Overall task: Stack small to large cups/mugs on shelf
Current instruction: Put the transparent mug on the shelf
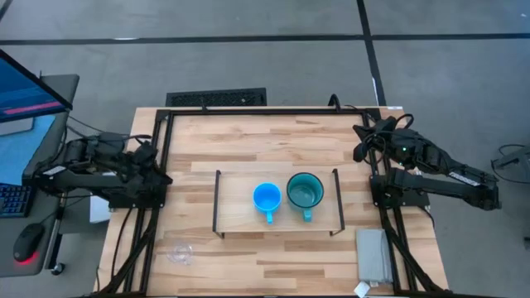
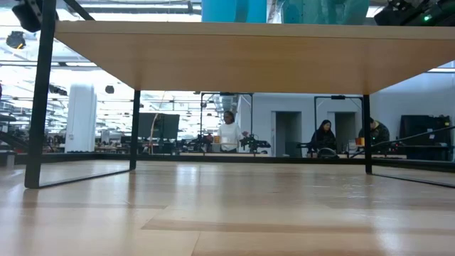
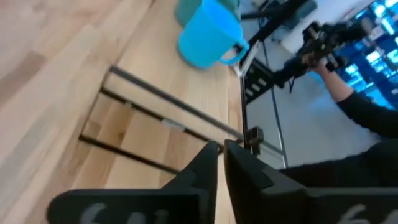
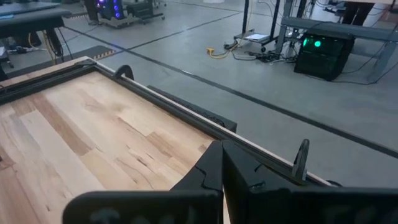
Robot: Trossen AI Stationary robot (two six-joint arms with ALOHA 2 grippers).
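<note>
Two mugs already stand on the shelf in the middle of the high view: the blue mug on the left and the teal mug touching or just beside it on the right, both upright, handles pointing to the lower edge of the frame. The glass cup is not on the shelf; it stands on the table in the lower left of the frame, well apart from the mugs.

This cup is the thing still to be placed, I judge. It lies below and a little right of the left gripper in the picture, and the left arm is clearly nearer to it than the right one.

Both arms are folded back at the table's side edges. The left gripper has its fingers pressed together, holding nothing. The right gripper, in the upper right, is also closed and empty.
</note>
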